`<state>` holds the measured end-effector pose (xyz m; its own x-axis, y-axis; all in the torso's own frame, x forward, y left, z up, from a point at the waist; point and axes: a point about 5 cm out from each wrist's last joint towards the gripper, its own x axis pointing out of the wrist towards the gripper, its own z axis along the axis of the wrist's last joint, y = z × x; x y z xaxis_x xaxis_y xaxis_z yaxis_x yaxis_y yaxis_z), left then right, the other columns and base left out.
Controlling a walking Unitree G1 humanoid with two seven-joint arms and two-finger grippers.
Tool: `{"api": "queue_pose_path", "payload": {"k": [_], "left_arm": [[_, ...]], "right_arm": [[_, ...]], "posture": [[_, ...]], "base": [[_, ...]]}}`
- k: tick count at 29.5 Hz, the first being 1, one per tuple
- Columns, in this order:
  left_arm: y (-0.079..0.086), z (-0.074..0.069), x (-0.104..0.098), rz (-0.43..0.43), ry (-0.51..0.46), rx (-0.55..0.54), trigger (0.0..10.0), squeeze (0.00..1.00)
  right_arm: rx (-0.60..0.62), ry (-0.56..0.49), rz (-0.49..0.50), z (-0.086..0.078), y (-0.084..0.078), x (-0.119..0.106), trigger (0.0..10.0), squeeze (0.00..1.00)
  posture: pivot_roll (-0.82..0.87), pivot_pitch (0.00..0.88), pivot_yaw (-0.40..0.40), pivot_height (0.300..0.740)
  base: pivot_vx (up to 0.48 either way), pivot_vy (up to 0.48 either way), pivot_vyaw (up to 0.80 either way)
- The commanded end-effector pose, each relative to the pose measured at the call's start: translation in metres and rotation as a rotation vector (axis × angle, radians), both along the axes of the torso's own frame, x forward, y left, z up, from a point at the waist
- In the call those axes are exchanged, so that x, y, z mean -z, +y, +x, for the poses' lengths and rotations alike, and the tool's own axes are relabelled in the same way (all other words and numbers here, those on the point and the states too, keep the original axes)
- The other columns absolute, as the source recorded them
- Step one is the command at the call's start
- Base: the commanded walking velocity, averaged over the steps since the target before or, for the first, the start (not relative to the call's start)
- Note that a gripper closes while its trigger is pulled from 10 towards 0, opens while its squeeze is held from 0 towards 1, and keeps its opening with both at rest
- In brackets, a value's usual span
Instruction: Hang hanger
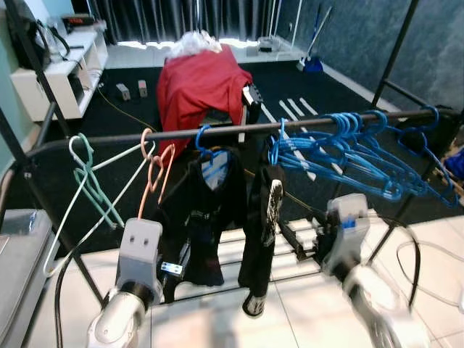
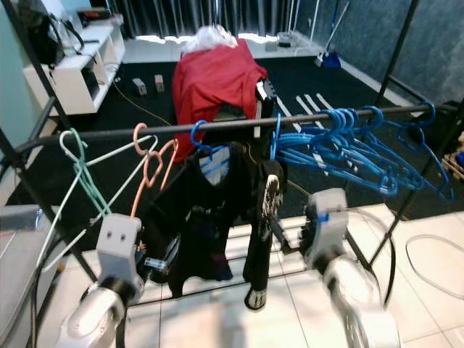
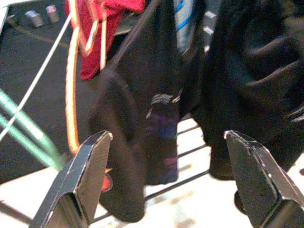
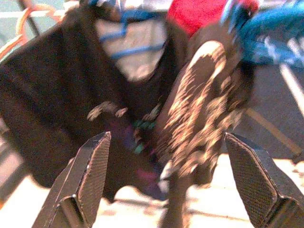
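Blue plastic hanger (image 1: 205, 145) with soft black shirt (image 1: 199, 217) hangs on dark rail (image 1: 109, 138), your 12 o'clock. Light, floppy; hold stiff hook. Left gripper (image 3: 166, 185), right gripper (image 4: 166, 185) wide apart, empty.

right forearm (image 1: 384, 312) blurred, black shirt (image 4: 95, 95) smeared in right wrist view

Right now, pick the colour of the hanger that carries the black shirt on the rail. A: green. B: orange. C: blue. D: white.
C: the black shirt hangs from a blue hanger hooked over the rail; the green hanger and the orange hanger hang bare to its left.
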<state>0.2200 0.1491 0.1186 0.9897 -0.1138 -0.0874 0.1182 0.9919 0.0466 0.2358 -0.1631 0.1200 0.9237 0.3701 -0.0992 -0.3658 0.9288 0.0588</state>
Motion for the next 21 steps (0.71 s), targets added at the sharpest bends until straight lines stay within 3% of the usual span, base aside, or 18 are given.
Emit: {"api": "queue_pose_path", "payload": {"k": [1,4,7,21], "left_arm": [[-0.0011,-0.0017,-0.0026,0.028,-0.015,0.003,10.0,0.00],[-0.0009,-0.0029,-0.0020,0.026,-0.013,-0.006,10.0,0.00],[-0.0011,-0.0039,-0.0026,0.007,-0.021,-0.030,10.0,0.00],[0.0049,-0.0036,-0.0081,-0.001,-0.021,-0.081,10.0,0.00]], "right_arm": [[0.034,-0.034,0.008,0.0018,-0.0008,-0.0071,10.0,0.00],[0.054,-0.031,0.041,0.0034,-0.0017,-0.0067,10.0,0.00],[0.061,-0.032,0.102,0.0066,-0.0010,-0.0076,10.0,0.00],[0.088,-0.010,0.152,-0.0006,0.0035,-0.0160,10.0,0.00]], "posture": [[-0.02,0.000,-0.020,0.740],[-0.02,0.000,-0.021,0.740],[-0.02,0.000,-0.019,0.740],[-0.01,0.000,-0.025,0.740]], "base": [[0.000,0.000,0.00],[0.000,0.000,0.00],[0.000,-0.480,0.00],[0.000,-0.480,0.00]]}}
